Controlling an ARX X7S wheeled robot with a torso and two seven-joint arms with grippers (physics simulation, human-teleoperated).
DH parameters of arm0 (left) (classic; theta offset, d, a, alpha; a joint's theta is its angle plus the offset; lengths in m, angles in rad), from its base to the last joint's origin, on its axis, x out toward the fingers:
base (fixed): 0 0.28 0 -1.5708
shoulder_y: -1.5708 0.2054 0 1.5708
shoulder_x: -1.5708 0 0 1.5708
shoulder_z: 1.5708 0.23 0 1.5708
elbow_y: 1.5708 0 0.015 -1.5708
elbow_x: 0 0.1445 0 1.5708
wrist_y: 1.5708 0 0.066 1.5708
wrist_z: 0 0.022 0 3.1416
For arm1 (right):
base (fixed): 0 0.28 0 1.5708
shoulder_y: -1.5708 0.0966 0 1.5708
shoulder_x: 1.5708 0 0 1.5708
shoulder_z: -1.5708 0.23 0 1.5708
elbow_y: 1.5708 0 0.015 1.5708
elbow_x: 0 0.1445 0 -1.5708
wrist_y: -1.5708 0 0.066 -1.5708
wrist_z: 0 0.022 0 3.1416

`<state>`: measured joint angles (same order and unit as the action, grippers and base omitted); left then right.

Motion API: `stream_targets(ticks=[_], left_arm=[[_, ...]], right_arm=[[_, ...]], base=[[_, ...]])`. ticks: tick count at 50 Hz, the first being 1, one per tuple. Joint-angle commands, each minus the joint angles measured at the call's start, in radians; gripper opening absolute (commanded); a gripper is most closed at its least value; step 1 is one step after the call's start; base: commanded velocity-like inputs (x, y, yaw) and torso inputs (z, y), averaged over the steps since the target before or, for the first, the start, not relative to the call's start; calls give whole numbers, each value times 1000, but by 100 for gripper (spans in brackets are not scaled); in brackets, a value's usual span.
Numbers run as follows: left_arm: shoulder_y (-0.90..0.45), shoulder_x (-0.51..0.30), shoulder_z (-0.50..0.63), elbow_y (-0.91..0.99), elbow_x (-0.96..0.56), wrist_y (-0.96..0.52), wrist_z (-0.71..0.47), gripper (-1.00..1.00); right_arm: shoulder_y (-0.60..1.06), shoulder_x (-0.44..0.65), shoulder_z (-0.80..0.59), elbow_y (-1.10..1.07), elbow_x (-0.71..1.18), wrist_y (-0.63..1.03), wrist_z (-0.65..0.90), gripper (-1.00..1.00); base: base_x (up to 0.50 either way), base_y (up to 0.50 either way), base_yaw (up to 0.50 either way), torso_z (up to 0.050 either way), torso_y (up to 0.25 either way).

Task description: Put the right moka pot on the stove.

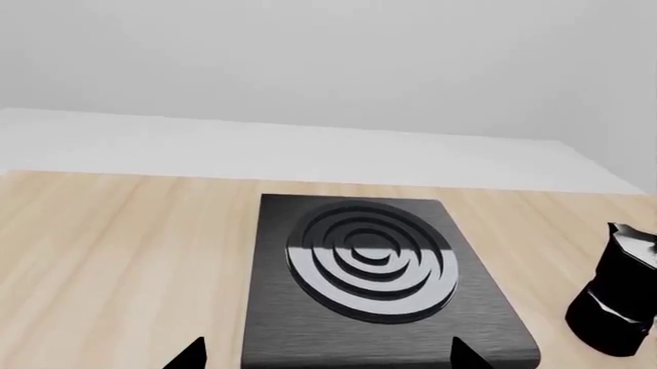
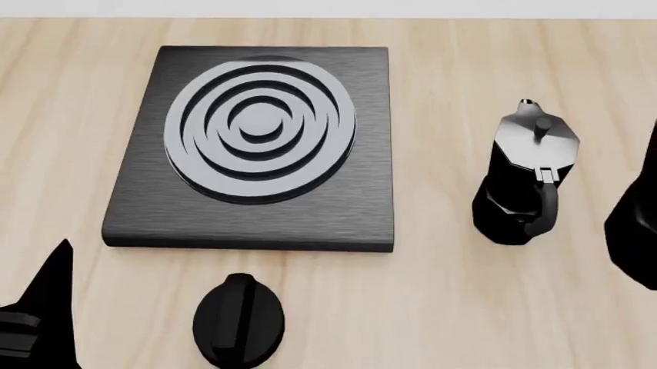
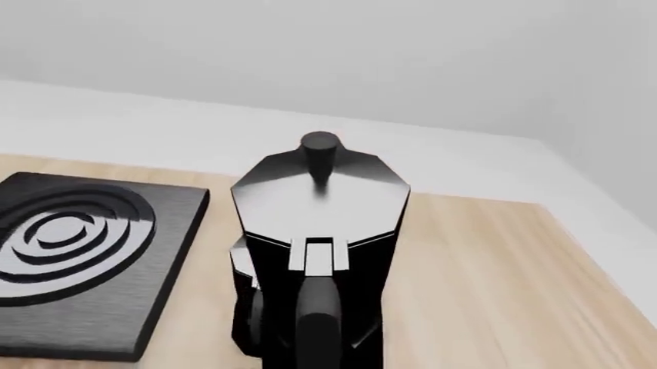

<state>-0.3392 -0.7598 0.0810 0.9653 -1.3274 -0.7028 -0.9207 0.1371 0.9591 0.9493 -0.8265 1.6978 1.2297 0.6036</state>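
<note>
The left gripper's fingertips (image 1: pixel 185 355) stand wide apart with nothing between them, well short of the stove (image 2: pixel 257 146). The right gripper's fingers show at the bottom of the right wrist view, closed on a moka pot's handle.

The right moka pot (image 2: pixel 636 223) is held above the wooden table (image 2: pixel 451 307) by the right gripper, cut off by the head view's right edge. It is well to the right of the stove, with the second moka pot (image 2: pixel 524 177) just beside it on the stove side. The right wrist view looks straight at what I take to be the same pot (image 3: pixel 318 207).

It is upright, with its long axis vertical and the knob on top. The curved handle faces the right wrist camera, and the spout side is turned away.

Keep hold of it by the handle (the glossy body looks likely to slip). Keep the jaws firmly closed now that it is lifted. Keep it high enough that it clears its neighbour. Then carry it over and set it level on the burner rings.
</note>
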Motion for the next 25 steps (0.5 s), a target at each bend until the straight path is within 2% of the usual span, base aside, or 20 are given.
stream_targets(ticks=[1, 16, 17, 20, 23, 24, 25], left_arm=[[1, -5, 0, 2, -7, 6, -3, 100], [5, -12, -2, 5, -12, 15, -3, 100], [0, -14, -2, 4, -19, 15, -7, 100], [9, -11, -2, 3, -6, 19, 2, 100], [4, -12, 0, 4, -12, 18, -2, 100], [3, -12, 0, 1, -12, 19, -2, 100], [-1, -13, 0, 0, -18, 18, -5, 100]], right_arm=[[19, -11, -32, -44, 20, -27, 22, -100], [32, 26, -102, -124, 140, -97, 106, -100], [19, -28, -91, -150, 90, -68, 64, -100], [61, 22, -165, -146, 138, -117, 111, -100], [80, 27, -210, -150, 139, -129, 116, -100], [57, -51, -194, -182, 58, -90, 57, -100], [96, -3, -237, -155, 106, -129, 97, -100]], base=[[0, 0, 0, 0, 0], [0, 0, 0, 0, 1], [0, 0, 0, 0, 0], [0, 0, 0, 0, 0], [0, 0, 0, 0, 3], [0, 0, 0, 0, 0], [0, 0, 0, 0, 0]])
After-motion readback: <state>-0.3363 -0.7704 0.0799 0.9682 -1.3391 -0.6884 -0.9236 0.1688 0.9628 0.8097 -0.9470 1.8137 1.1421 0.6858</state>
